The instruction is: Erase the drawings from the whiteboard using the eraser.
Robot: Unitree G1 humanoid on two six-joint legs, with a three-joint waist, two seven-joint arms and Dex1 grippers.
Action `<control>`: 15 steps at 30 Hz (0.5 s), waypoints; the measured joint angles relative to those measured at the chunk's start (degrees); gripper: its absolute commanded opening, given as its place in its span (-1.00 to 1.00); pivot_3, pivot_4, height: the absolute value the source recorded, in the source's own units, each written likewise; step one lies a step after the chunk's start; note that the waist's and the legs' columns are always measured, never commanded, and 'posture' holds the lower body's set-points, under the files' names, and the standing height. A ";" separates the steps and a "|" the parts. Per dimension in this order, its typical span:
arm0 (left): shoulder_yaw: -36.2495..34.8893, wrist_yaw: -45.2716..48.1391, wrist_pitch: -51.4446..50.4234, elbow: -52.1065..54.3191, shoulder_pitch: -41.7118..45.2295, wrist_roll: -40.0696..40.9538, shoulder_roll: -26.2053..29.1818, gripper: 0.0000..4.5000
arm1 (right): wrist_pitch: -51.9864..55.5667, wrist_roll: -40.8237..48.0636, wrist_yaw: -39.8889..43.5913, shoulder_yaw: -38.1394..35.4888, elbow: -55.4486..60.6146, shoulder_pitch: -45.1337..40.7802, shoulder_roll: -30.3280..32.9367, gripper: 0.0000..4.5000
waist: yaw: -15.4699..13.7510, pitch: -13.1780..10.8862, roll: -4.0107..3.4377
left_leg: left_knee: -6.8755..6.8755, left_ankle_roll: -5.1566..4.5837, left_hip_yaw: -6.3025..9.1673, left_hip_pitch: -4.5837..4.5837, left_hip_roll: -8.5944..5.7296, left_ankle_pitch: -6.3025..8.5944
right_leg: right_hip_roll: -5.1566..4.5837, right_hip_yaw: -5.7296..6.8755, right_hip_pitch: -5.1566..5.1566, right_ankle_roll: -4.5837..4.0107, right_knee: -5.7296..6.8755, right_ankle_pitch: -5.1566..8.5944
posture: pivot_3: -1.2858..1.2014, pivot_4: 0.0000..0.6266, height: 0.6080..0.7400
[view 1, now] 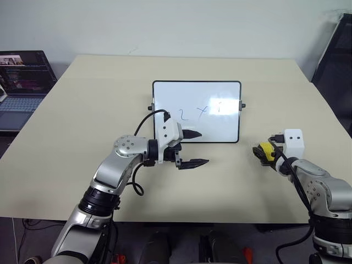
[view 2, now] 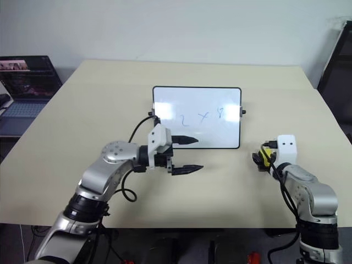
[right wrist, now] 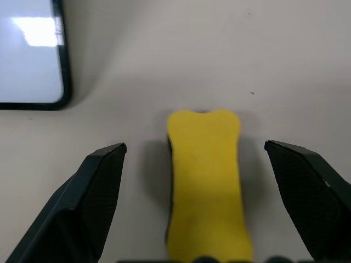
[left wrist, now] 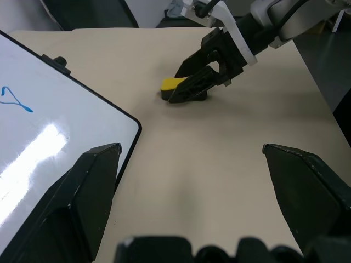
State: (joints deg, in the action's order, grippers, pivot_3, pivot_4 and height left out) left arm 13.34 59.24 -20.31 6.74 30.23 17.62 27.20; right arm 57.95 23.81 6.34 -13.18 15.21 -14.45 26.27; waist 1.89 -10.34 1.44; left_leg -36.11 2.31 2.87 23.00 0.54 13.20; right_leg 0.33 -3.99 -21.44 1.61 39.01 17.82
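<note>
- Right gripper [right wrist: 194,197] is spread fully wide and holds nothing; its two fingers stand either side of the eraser [right wrist: 205,181], not touching it.
- Left gripper [view 1: 193,148] is open and empty too, hovering at the lower edge of the whiteboard [view 1: 165,91].
- Eraser lies flat on the table [view 1: 82,110], yellow top up, near the whiteboard's lower right corner.
- Its long axis runs in line with the right gripper's fingers, far end pointing away from the robot.
- Likely light, slightly soft, easy to pinch; best taken across the narrow waist, on the long sides.
- Drawings [view 1: 201,110] are unerased.
</note>
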 measured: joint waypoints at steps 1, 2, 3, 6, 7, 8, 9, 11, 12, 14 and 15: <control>0.00 -0.05 -0.28 0.05 0.01 0.00 -0.06 1.00 | -0.18 -0.14 0.07 -0.01 -0.10 0.00 0.00 0.81 | 0.02 0.00 0.00 | 0.00 0.00 0.00 0.00 0.01 0.00 | 0.00 0.00 0.00 0.00 0.00 0.00 | 0.03 -0.52 1.00; 0.00 -0.09 -0.43 0.06 0.01 -0.02 -0.19 1.00 | -0.37 -0.30 0.12 -0.06 -0.30 -0.01 -0.05 0.70 | 0.02 0.00 0.00 | 0.00 0.00 0.01 0.00 0.01 0.00 | 0.01 0.01 0.00 0.00 0.00 0.00 | 0.03 -0.52 1.00; 0.00 -0.11 -0.50 0.06 0.01 -0.02 -0.33 1.00 | -0.59 -0.53 0.10 -0.08 -0.55 -0.01 -0.13 0.56 | 0.02 0.00 0.00 | 0.00 0.00 0.02 0.00 0.01 0.00 | 0.01 0.00 0.00 0.00 0.01 0.00 | 0.03 -0.52 1.00; 0.01 -0.17 -0.51 0.06 0.03 -0.06 -0.46 1.00 | -1.24 -1.15 0.02 -0.19 -1.91 -0.07 -0.55 0.08 | 0.02 0.00 0.00 | 0.00 0.00 -0.01 0.00 0.00 0.00 | 0.00 0.00 0.00 0.00 0.01 0.00 | 0.03 -0.52 1.00; 0.01 -0.18 -0.52 0.06 0.03 -0.08 -0.46 1.00 | -1.29 -1.22 0.06 -0.19 -2.04 -0.07 -0.58 -0.09 | 0.02 0.00 0.00 | 0.00 0.00 0.00 0.00 0.00 0.00 | 0.00 0.01 0.00 0.00 0.01 0.00 | 0.03 -0.52 1.00; 0.01 -0.20 -0.53 0.06 0.04 -0.09 -0.46 1.00 | -1.36 -1.27 0.15 -0.19 -2.04 -0.07 -0.60 -0.25 | 0.02 0.00 0.00 | 0.00 0.00 0.00 0.00 0.00 0.00 | 0.00 0.00 0.00 0.00 0.01 0.00 | 0.03 -0.52 1.00; 0.00 -0.25 -0.54 0.06 0.04 -0.10 -0.46 1.00 | -1.39 -1.30 0.30 -0.19 -2.04 -0.08 -0.64 -0.40 | 0.02 0.00 0.00 | 0.00 0.00 0.00 0.00 0.00 0.00 | 0.00 0.00 0.00 0.00 0.01 0.00 | 0.03 -0.52 1.00; 0.00 -0.42 -0.63 0.07 0.04 -0.10 -0.45 1.00 | -1.48 -1.55 0.46 -0.19 -2.04 -0.08 -0.78 -0.49 | 0.02 0.00 0.00 | 0.00 0.00 0.01 0.00 0.01 0.00 | 0.00 0.00 0.01 -0.01 0.01 0.00 | 0.03 -0.52 1.00; 0.00 -0.57 -0.72 0.09 0.04 -0.10 -0.45 1.00 | -1.54 -1.80 0.55 -0.20 -2.03 -0.08 -0.91 -0.49 | 0.02 0.00 0.00 | -0.01 0.00 0.01 -0.01 0.01 0.00 | 0.00 0.00 0.01 0.00 0.02 0.00 | 0.03 -0.52 1.00; 0.00 -1.28 -1.22 0.24 0.04 -0.10 -0.44 1.00 | -1.75 -2.23 0.76 -0.19 -2.03 -0.08 -1.03 -0.49 | 0.02 0.00 0.00 | -0.01 0.00 0.00 -0.01 0.01 0.00 | 0.00 0.00 0.01 0.00 0.02 0.00 | 0.03 -0.52 1.00; 0.00 -1.54 -1.69 0.39 0.03 -0.16 -0.43 1.00 | -1.88 -2.30 0.90 -0.19 -2.03 -0.08 -1.06 -0.49 | 0.02 0.00 0.00 | -0.01 0.00 0.00 -0.01 0.00 0.00 | 0.00 0.00 0.01 0.00 0.02 0.00 | 0.03 -0.52 1.00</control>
State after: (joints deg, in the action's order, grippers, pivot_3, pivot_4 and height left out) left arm 13.34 57.70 -22.00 7.13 30.26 17.45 26.77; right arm 56.06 21.51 7.24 -13.37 13.18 -14.53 25.21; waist 1.91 -10.34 1.44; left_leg -36.13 2.31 2.88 22.99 0.55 13.20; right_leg 0.33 -3.99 -21.43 1.60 39.03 17.81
